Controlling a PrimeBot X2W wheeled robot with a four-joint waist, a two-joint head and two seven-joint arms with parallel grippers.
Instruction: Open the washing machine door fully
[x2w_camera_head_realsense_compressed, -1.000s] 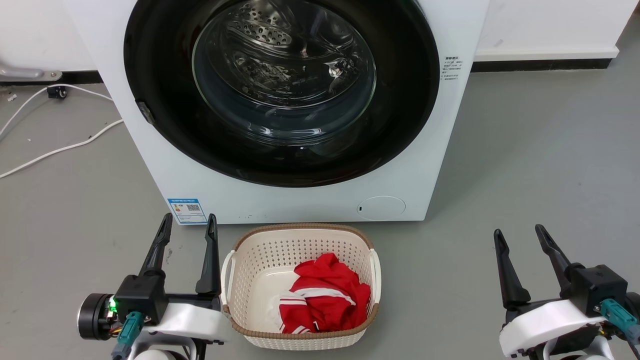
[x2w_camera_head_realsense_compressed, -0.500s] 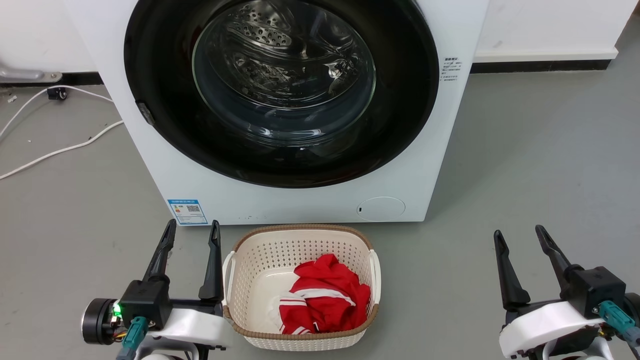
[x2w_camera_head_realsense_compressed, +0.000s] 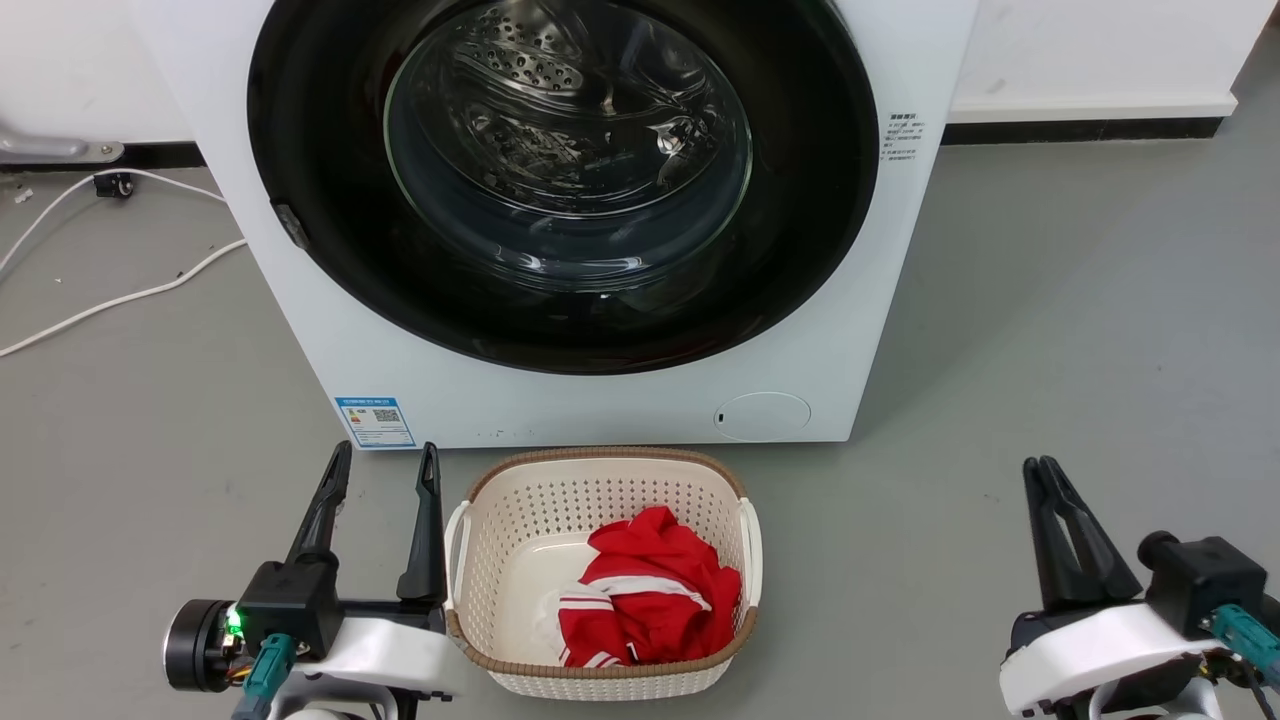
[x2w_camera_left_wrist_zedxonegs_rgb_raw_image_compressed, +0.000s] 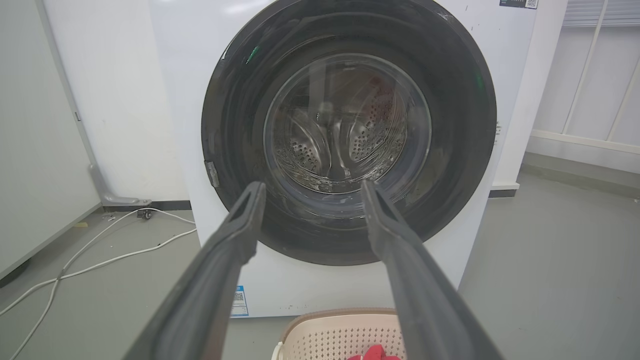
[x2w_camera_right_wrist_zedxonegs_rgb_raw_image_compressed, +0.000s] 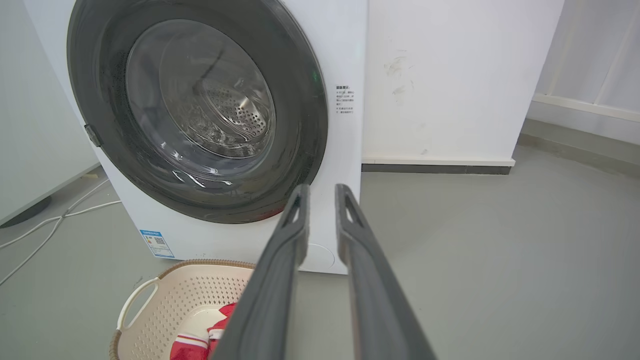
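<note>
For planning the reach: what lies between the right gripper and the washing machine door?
Bare grey floor, then the white front of the washing machine, in the head view.
</note>
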